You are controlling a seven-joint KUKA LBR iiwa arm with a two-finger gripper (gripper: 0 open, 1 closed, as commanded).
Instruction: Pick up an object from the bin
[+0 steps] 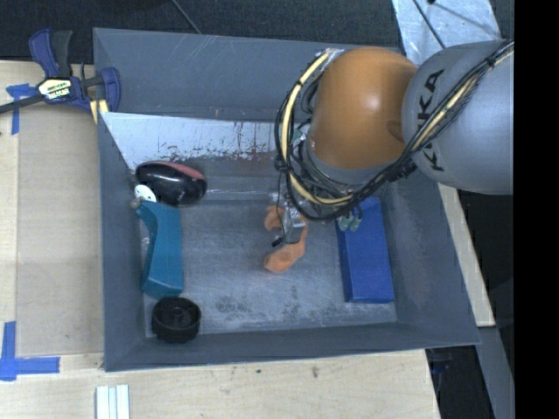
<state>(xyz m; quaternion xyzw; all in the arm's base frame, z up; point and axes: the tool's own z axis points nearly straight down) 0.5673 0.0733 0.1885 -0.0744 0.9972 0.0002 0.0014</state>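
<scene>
My gripper (292, 222) is low in the middle of the bin, mostly hidden under the arm's orange cover. The small orange, curved bits at its tip are its own two fingers. A blue rectangular block (367, 253) lies flat just to the right of the gripper, its upper end under the arm.
Along the bin's left side lies a blue thing, with a separate black round cup (176, 318) in the front left corner. A black and red rounded thing (169, 182) sits at the back left. Bare floor runs between these and the gripper.
</scene>
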